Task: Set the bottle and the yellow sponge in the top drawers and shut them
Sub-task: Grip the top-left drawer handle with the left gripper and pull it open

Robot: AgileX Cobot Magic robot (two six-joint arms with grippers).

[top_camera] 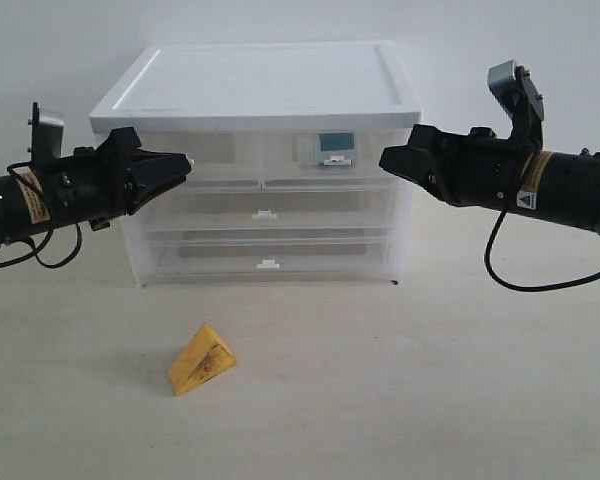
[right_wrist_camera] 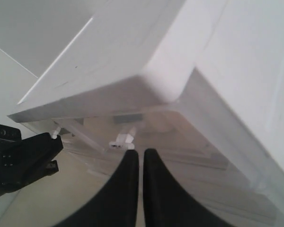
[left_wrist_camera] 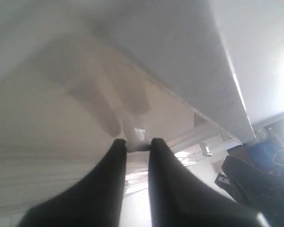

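Yellow sponge [top_camera: 202, 360], well apart from left gripper [top_camera: 185, 163]

Left claw [top_camera: 186, 164], right claw [top_camera: 384, 160]: level, inward-pointing, pinched.

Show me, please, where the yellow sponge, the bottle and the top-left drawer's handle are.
yellow sponge [top_camera: 194, 358]: exterior view, on its yellow face.
bottle [top_camera: 336, 142]: exterior view, on its blue-teal label, seen through the drawer front.
top-left drawer's handle [left_wrist_camera: 136, 136]: left wrist view, on the white tab.
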